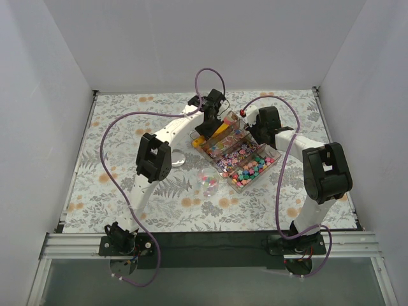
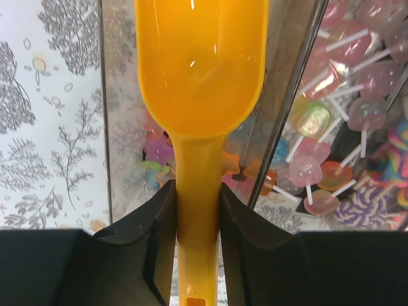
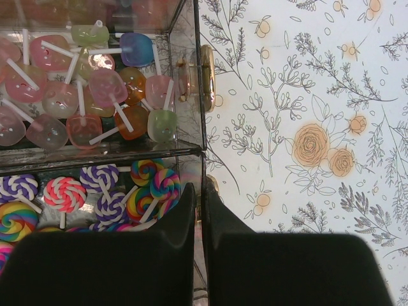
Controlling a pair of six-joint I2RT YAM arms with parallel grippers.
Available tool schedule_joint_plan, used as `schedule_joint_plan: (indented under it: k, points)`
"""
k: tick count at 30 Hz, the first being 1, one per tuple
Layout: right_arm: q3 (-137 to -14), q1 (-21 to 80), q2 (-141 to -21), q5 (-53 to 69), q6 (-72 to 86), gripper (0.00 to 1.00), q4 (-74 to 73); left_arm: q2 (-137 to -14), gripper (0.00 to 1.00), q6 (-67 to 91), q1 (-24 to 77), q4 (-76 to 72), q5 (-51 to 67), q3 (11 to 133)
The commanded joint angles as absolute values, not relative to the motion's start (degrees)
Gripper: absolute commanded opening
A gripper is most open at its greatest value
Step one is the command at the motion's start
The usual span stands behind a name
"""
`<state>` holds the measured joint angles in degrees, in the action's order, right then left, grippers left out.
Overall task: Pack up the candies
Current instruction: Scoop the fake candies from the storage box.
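In the left of the overhead view, the left tool [image 2: 197, 207] reaches to the upper-left end of the clear box [image 3: 191, 64]. It is narrowed onto the handle of the orange scoop [image 2: 201, 64], which it holds. The scoop bowl looks empty and hangs over a compartment of blurred coloured shapes. The grip sits low on a smooth, slim handle, so a loaded bowl could swing or twist between the fingers and shed its load. The bowl also looks nearly as wide as the compartment under it, so a slanted dip could catch a wall and jolt the box.

Just below centre, a small clear cup [image 1: 209, 182] stands on the worktop [image 1: 127, 127], close to the box's near side, with a few coloured bits inside. It looks light and narrow-mouthed. A careless pour would send beads rolling over the patterned cloth, where they would be hard to spot, and a knock from the scoop could tip the cup.

The candies [image 1: 250, 167] lie heaped in the lower-right compartment of the box, apart from the scoop. Getting there means crossing the lollipops [image 3: 83, 89], and their sticks could snag a low bowl.

At the right, the right tool [image 3: 199, 191] is closed. Its fingers meet at the box's right-hand wall, near a brass clasp. I cannot tell whether they pinch that wall. If they do not, a push from the scoop could slide the box.
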<state>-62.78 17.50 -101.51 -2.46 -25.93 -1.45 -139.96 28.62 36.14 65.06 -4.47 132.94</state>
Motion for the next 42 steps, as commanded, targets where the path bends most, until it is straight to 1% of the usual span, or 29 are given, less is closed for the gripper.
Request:
schedule_joint_plan:
  k: [1,11,14,15,18,20,22,23,24,27,32,42]
  points:
    - [-63.46,18.9,-101.34,-3.96,-27.16,0.01,1.85,-140.36,0.0,26.63,36.39,61.19,-3.6,135.0]
    - [-64.25,19.07,-101.69,-3.25,-26.54,0.01,1.85,-140.89,0.0,24.78,36.39,53.53,-1.24,134.03]
    - [-64.42,19.16,-101.87,-2.81,-26.1,0.01,2.02,-139.93,0.0,24.35,36.39,49.76,-0.09,131.14]
    - [-64.42,19.16,-101.95,-2.99,-26.02,0.01,2.2,-139.66,0.0,24.35,36.39,49.05,2.09,130.44]
    - [-63.9,19.07,-102.22,-5.35,-26.8,0.01,2.63,-139.13,0.0,23.99,36.39,48.87,3.51,128.85]
    - [-63.02,18.64,-102.22,-5.8,-27.51,0.01,3.77,-137.91,0.0,23.56,36.39,47.56,4.04,124.47]
    - [-62.84,18.2,-102.3,-5.1,-27.77,0.01,4.22,-133.87,0.0,23.29,36.39,43.36,5.26,119.82]
    - [-62.67,17.93,-102.3,-4.92,-28.03,0.01,4.48,-132.2,0.0,23.12,36.39,41.76,5.8,114.57]
    - [-62.58,17.84,-102.39,-4.49,-28.21,0.01,4.74,-129.84,0.0,22.94,36.39,40.36,6.32,112.52]
    - [-62.32,17.58,-102.48,-2.82,-29.26,0.01,5.62,-127.8,0.0,22.33,36.39,38.41,7.03,107.85]
    - [-62.49,17.05,-103.09,1.21,-29.97,0.01,7.12,-127.79,0.0,21.62,36.21,38.15,6.77,106.79]
    - [-63.9,17.05,-105.29,2.81,-30.41,0.01,7.12,-129.99,0.0,23.02,35.77,34.9,9.58,110.66]
